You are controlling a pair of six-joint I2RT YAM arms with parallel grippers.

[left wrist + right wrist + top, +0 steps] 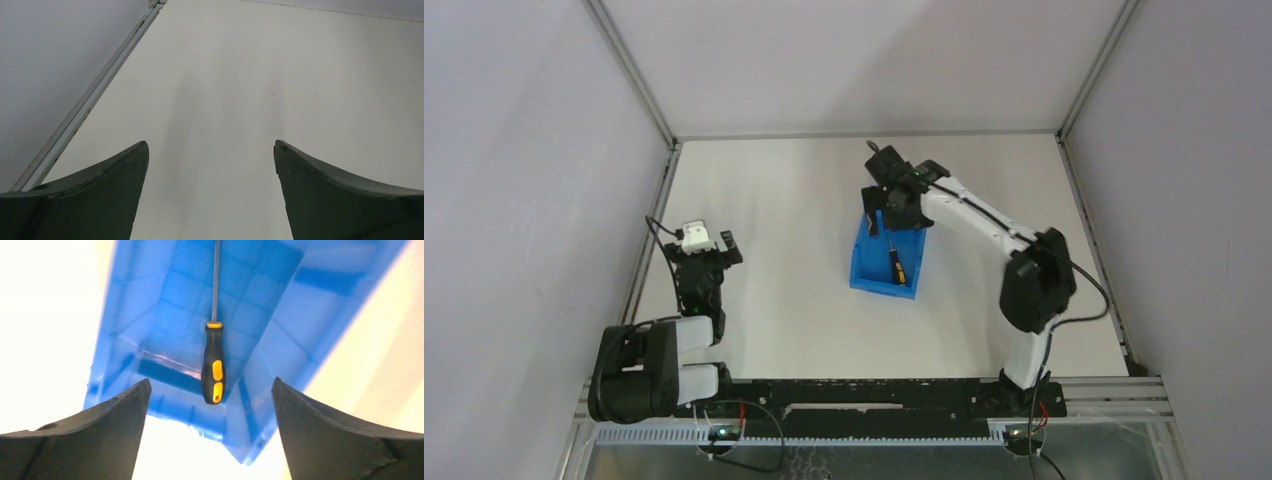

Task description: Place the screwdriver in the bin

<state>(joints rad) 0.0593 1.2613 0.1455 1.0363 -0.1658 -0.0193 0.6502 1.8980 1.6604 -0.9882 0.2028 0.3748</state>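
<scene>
The blue bin (909, 275) stands in the middle of the table. The screwdriver (896, 264), with a black and yellow handle, lies inside it on the bin floor. In the right wrist view the screwdriver (213, 367) lies lengthwise in the bin (165, 315), its shaft pointing away. My right gripper (873, 222) hovers over the far end of the bin; it is open and empty (210, 390). My left gripper (709, 243) is open and empty over bare table at the left (211, 150), far from the bin.
White enclosure walls with metal frame rails (656, 215) border the table on the left, back and right. A black rail (864, 392) carrying the arm bases runs along the near edge.
</scene>
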